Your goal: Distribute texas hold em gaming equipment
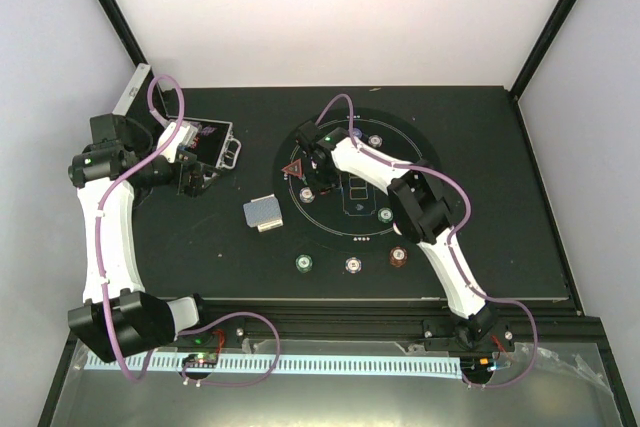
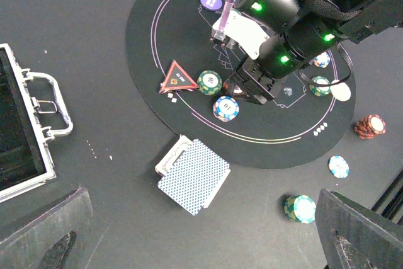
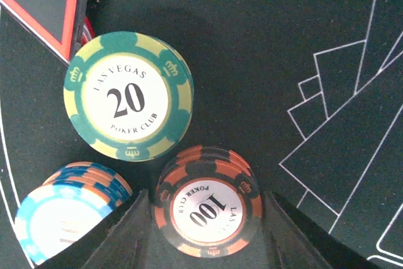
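Note:
In the right wrist view a brown-red "100" chip stack [image 3: 209,209] stands on the mat between the fingers of my right gripper [image 3: 204,222], with a slim gap on each side, so the gripper is open. Beside it stand a green "20" stack [image 3: 128,95] and a blue-white stack [image 3: 66,209]. From above, my right gripper [image 1: 322,179] is low over the mat next to the red triangle marker [image 1: 293,169]. The deck of cards [image 2: 194,174] lies face down off the mat. My left gripper [image 2: 201,237] hovers open above the table near it, holding nothing.
The round black mat [image 1: 420,147] carries a blue disc [image 2: 211,0] and a white disc [image 2: 340,91]. Chip stacks stand near its front edge: green [image 1: 304,263], white [image 1: 353,265], brown-red [image 1: 398,257]. The open silver case [image 1: 215,142] lies at the left.

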